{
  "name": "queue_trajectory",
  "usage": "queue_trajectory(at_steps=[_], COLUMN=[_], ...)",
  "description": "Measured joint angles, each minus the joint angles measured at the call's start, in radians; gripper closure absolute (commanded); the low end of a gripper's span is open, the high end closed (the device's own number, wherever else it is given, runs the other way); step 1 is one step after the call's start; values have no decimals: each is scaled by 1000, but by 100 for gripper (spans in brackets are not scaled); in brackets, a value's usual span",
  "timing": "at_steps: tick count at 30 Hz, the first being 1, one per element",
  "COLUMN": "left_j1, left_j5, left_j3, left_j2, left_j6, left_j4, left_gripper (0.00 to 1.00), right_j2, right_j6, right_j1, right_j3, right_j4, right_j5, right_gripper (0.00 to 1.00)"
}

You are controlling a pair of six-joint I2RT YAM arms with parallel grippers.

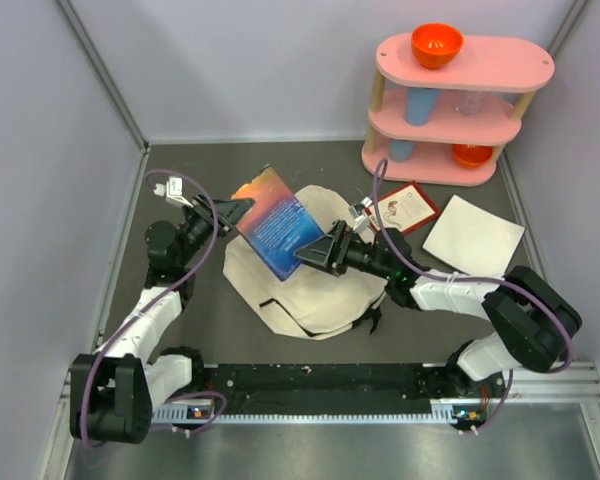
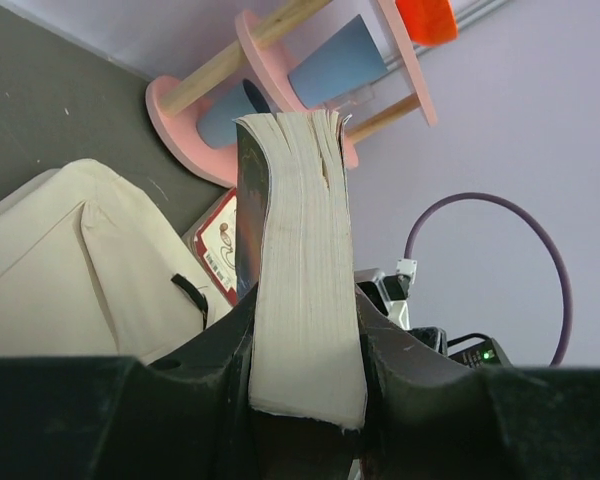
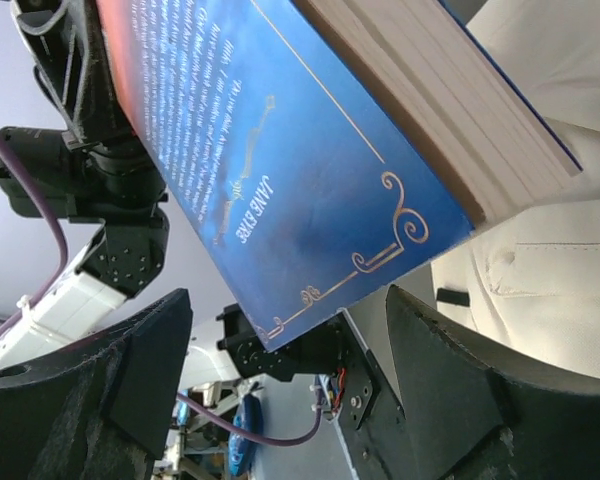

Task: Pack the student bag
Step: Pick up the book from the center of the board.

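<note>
Surface: matte dark-grey table (image 1: pixel 180 320), pale lilac walls (image 1: pixel 40 150) | student bag (image 1: pixel 310 295): soft cream canvas, slumped at table centre | left gripper (image 1: pixel 240 210): clamped on thick glossy blue paperback (image 1: pixel 278 225) | right gripper (image 1: pixel 318 250): jaws spread about its lower corner

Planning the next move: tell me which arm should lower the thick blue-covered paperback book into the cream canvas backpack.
Left, probably: the left gripper is clamped on the book over the backpack, while the right gripper stands open around its lower corner, not gripping.
</note>
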Motion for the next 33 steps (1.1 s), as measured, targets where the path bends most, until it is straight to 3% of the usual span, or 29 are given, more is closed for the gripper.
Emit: queue_trajectory(at_steps=[15, 23, 28, 32, 33], left_j1=[0, 10, 10, 8, 8], left_j5=[14, 3, 6, 14, 17], left_j3=[-18, -82, -86, -85, -84], left_j2=[48, 82, 83, 80, 77], left_j6=[-113, -187, -201, -177, -163], left_j4=[137, 265, 288, 237, 212], left_gripper=[100, 100, 100, 100, 100], right_j2=[105, 181, 179, 140, 126], right_j6=[19, 73, 73, 57, 51], right_j1=[5, 5, 7, 11, 12], right_j3=[66, 72, 69, 40, 32], right_j4=[43, 189, 230, 226, 221], right_j5=[42, 39, 42, 51, 52], right_gripper=[21, 23, 38, 68, 68])
